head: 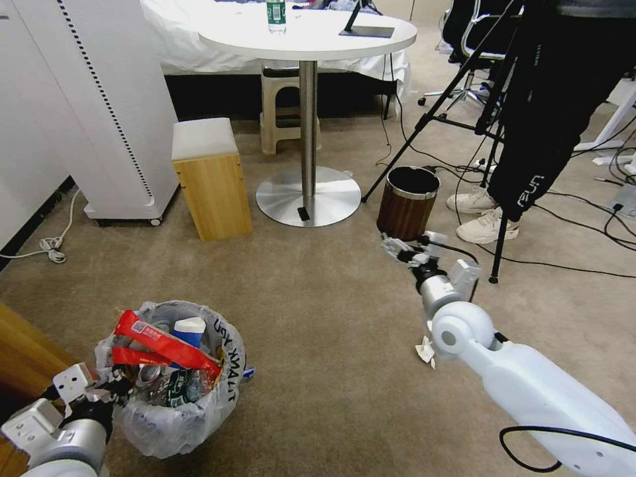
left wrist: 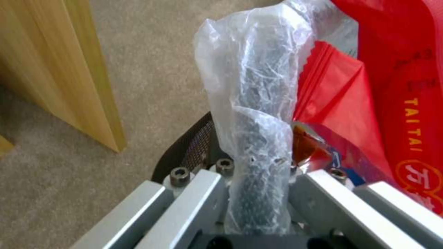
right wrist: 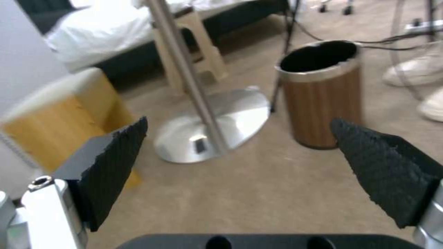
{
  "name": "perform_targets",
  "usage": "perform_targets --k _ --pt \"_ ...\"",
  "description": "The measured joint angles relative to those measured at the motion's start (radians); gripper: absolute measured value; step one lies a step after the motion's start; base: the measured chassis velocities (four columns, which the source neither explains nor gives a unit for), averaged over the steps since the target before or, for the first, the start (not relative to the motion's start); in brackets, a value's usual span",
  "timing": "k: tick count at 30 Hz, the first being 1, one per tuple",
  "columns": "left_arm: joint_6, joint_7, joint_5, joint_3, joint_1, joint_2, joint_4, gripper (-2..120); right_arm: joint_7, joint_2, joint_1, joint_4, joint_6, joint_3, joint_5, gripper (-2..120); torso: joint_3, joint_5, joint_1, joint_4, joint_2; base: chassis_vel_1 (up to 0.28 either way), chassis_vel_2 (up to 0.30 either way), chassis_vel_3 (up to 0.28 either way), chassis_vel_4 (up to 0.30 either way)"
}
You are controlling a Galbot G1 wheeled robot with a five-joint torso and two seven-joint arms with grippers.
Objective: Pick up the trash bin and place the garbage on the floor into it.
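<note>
Low on my left in the head view, my left gripper (head: 109, 387) clamps the rim of the trash bin (head: 173, 381), stuffed with red snack bags (head: 162, 344); a crumpled tissue (head: 425, 351) lies on the carpet (head: 318, 311); left wrist: jaws pinch the bag-lined rim; right wrist: right gripper (right wrist: 240, 173) jaws wide, facing the wood-grain bin (right wrist: 321, 91).

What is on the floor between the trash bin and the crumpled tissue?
A small blue piece of litter: in the head view it lies on the carpet between the trash bin and the crumpled tissue.
</note>
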Motion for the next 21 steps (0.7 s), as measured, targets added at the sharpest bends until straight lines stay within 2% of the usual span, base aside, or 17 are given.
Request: perform_targets --k 9,17,20,21 --pt "0.000 0.001 0.008 0.012 -0.007 -0.001 0.004 1 0.021 -0.019 -0.125 0.026 -0.016 0.105 -0.006 100 0.000 0.0000 0.000 0.0001 0.000 0.000 0.000 0.000 0.000" --pt "-0.003 0.008 0.018 0.010 -0.015 -0.001 -0.003 1 0.072 0.011 -0.273 0.005 -0.066 0.199 0.029 100 0.000 0.0000 0.000 0.0001 0.000 0.000 0.000 0.000 0.000" --pt "-0.005 0.010 0.016 0.008 -0.015 0.000 -0.006 1 0.066 0.008 -0.301 -0.014 -0.079 0.201 -0.006 100 0.000 0.0001 0.000 0.0000 0.000 0.000 0.000 0.000 0.000" --pt "-0.007 0.012 0.015 0.008 -0.014 0.001 -0.007 1 0.022 -0.003 -0.324 -0.036 -0.075 0.201 -0.054 100 0.000 0.0004 0.000 -0.0003 0.000 0.000 0.000 0.000 0.000"
